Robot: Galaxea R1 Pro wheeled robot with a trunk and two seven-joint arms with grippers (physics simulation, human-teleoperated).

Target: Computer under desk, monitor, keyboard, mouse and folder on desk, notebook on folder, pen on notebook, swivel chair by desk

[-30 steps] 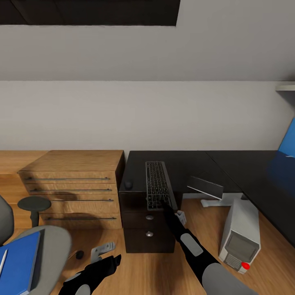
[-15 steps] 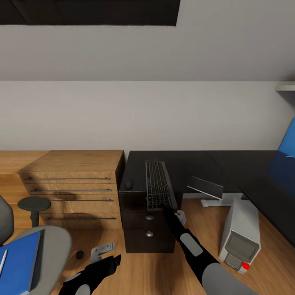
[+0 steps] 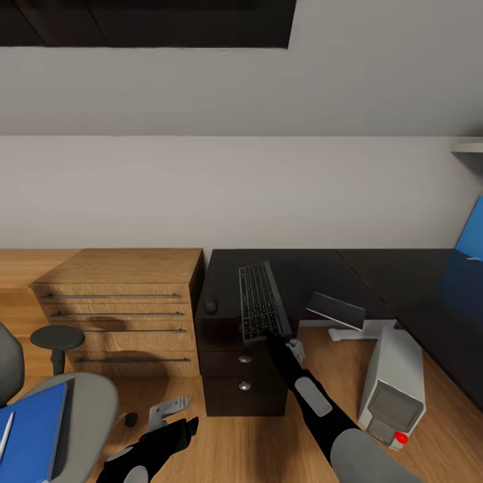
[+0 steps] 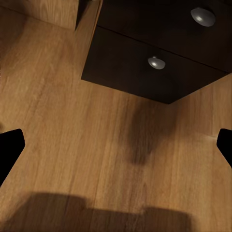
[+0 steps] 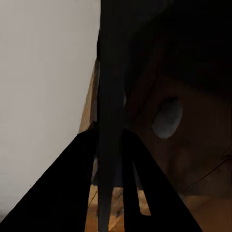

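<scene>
— Where is your right gripper [image 3: 271, 337] now?

— At the near end of the keyboard [image 3: 260, 300], which lies lengthwise on the table [image 3: 315, 268] above the drawer unit, its near end past the table's edge. In your right wrist view the jaws are clenched on the keyboard's thin edge.

— And your left gripper [image 3: 182, 427]?

— Low over the wooden floor [image 4: 72, 130], near the drawers; its jaws are released and grasp nothing.

— The other things?

— The mouse [image 3: 210, 305] sits just left of the keyboard. The computer [image 3: 393, 394] stands on the floor at the right, beside the table. The folder [image 3: 27, 433] lies on the swivel chair [image 3: 94, 409] at near left, the pen [image 3: 6, 435] on it.
</scene>
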